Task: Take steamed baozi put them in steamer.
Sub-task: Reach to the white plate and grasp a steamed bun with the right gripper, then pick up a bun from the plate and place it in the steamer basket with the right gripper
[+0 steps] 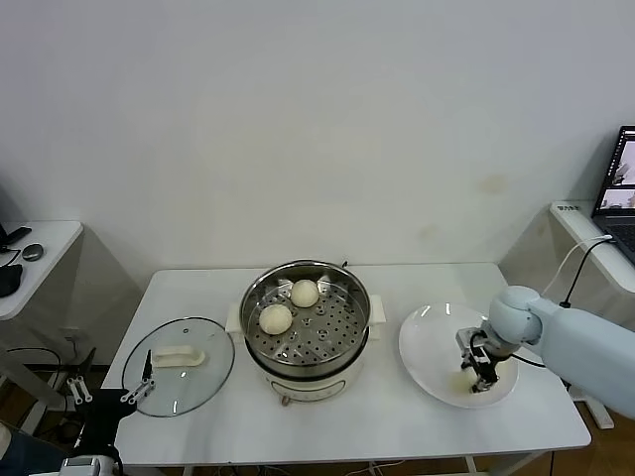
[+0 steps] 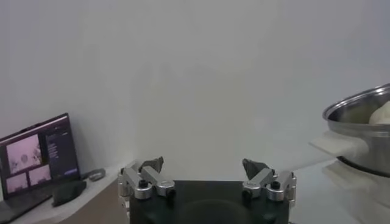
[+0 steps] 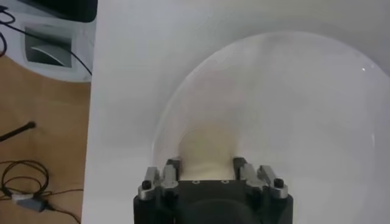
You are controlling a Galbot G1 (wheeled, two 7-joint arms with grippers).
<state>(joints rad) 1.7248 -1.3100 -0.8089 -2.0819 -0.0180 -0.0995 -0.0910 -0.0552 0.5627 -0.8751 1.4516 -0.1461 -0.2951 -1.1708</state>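
**My right gripper on a bun at the plate**

My right gripper (image 1: 479, 375) was down on the white plate (image 1: 432, 342), its fingers (image 3: 172, 167) closed against a cream bun (image 3: 204, 149). The gripper body hid most of that bun, so I judged the grip only as likely firm. Two baozi (image 1: 276, 318) sat on the perforated tray inside the steamer (image 1: 349, 347). My left gripper (image 2: 204, 173) hung low at the left, plainly visible in the head view, jaws spread wide.
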